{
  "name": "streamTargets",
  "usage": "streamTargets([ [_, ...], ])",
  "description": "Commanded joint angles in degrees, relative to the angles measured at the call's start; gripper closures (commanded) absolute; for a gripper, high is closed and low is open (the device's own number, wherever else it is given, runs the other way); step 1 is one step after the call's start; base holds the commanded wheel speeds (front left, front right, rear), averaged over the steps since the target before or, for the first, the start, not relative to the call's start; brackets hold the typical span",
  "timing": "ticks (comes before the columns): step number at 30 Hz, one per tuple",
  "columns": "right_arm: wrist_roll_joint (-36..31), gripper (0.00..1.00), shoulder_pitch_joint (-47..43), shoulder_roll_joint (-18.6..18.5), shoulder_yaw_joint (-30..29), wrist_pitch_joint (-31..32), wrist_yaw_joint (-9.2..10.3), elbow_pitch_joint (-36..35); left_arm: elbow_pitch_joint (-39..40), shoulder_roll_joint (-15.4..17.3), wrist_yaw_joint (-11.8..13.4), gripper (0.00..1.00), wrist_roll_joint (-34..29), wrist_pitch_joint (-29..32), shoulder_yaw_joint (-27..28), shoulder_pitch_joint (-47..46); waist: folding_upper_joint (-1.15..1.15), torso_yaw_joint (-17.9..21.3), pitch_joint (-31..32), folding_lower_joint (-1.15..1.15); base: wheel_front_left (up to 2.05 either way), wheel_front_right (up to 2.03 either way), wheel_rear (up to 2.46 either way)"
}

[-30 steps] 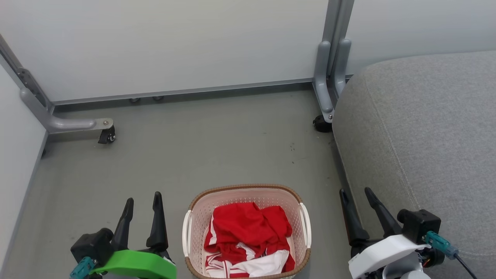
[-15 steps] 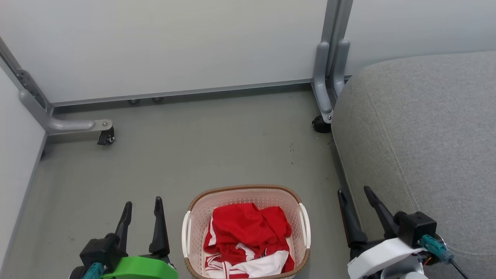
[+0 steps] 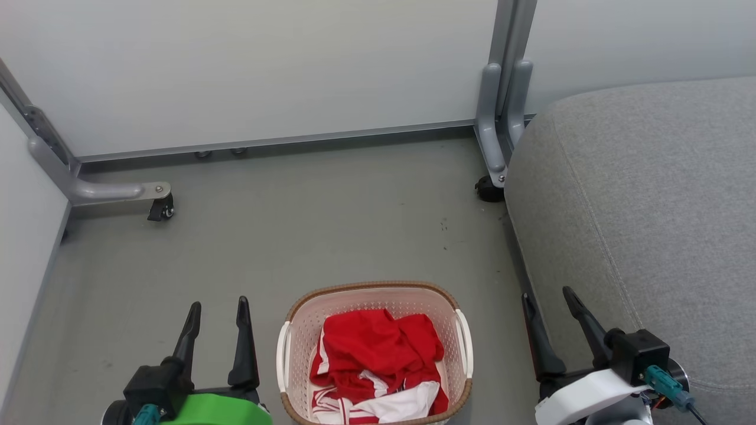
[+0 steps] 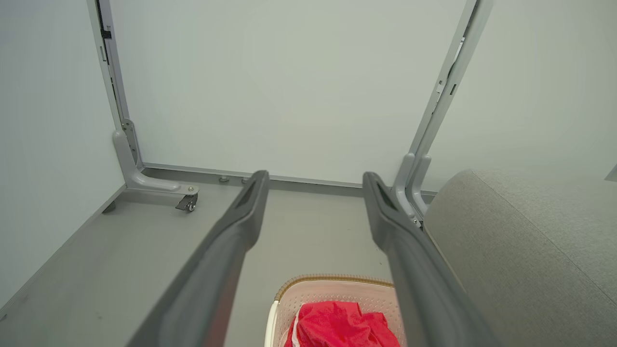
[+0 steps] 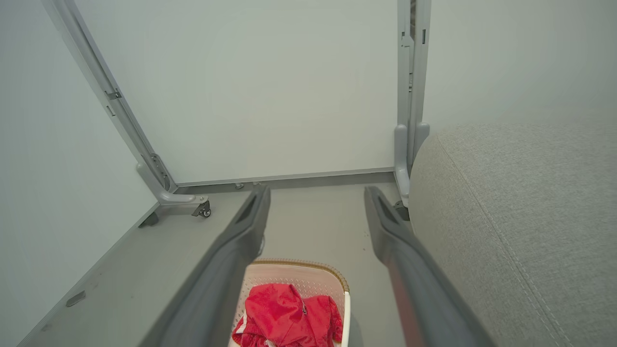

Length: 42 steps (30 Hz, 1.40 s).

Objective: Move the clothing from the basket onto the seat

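Lying in basket [image 3: 372,286], clothing [image 3: 372,348] between left tool [image 3: 218,304] and right tool [image 3: 546,293].

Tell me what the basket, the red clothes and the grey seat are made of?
The basket looks like matte cream plastic: regular punched holes, brown woven-look rim. The clothing seems thin, faintly glossy sports fabric, softly crumpled. The seat looks like coarse grey woven upholstery with stitched seams.
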<state>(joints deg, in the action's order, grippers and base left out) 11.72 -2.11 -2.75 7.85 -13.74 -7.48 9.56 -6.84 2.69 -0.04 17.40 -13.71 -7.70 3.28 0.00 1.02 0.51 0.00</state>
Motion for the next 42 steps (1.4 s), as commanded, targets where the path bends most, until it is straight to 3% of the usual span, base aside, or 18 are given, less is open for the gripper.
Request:
streamTargets([
  [1,-1.4,0.00,-0.5,-0.2,0.2,-0.5,-0.02,0.0,0.4,0.3,-0.5,0.00,-2.1,-0.5,-0.1,0.8,0.00,0.1,0.0,0.00,0.00,0.00,0.00],
  [12,-5.5,0.00,-0.9,-0.3,0.8,-1.5,-0.01,-0.4,0.0,0.3,-0.6,0.00,-6.2,-1.7,-0.8,1.2,0.00,0.4,0.1,0.00,0.00,0.00,0.00],
  [42,-4.6,0.00,-1.4,-0.2,-1.4,-1.5,-0.01,0.9,-4.2,0.3,-0.5,0.00,-6.0,-1.5,-2.8,0.6,0.00,0.3,-1.8,0.00,0.00,0.00,0.00],
])
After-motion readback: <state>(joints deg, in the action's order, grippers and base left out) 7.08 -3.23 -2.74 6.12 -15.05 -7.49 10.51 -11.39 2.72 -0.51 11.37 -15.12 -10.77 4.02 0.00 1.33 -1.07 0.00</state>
